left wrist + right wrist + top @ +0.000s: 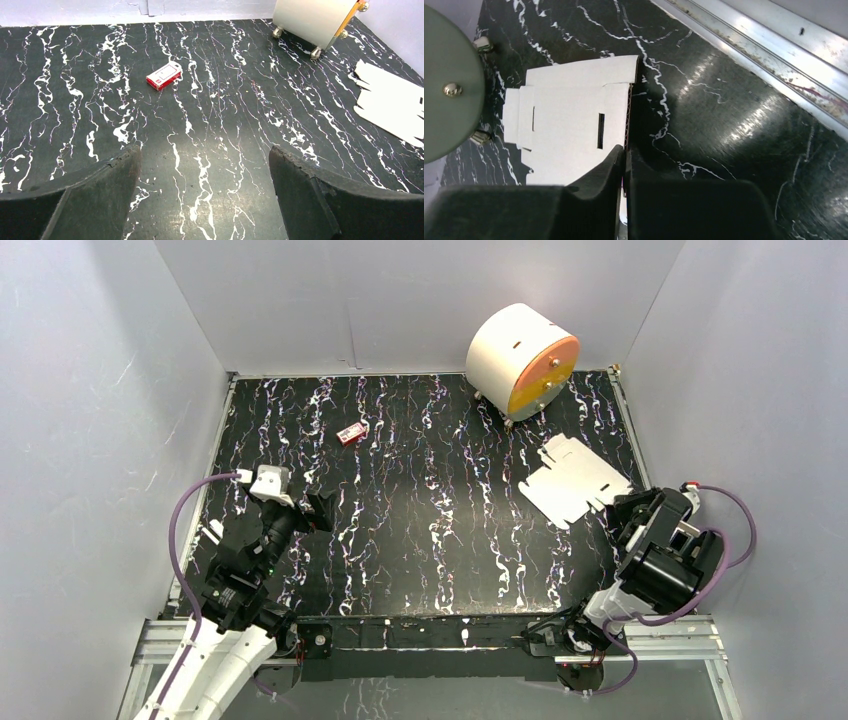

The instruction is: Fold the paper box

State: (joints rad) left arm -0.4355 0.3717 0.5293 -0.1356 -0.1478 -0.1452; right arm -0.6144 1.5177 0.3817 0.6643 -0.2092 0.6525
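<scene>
1. At the far right of the black, white-veined bench (430, 550), the paper box (575, 480), a white die-cut sheet of thin cardboard with tabs and slots, lies flat; no flap is raised, so I judge that all the folding is left to do.
2. Right jaws stand narrow, pinching the sheet's right-hand edge; left jaws stand wide and empty, well apart from it.
3. Just beyond the sheet sits a big white cylinder (520, 360) with an orange face, near enough to crowd a swinging flap; a small red packet (350, 433) lies well apart, out of the way.
</scene>
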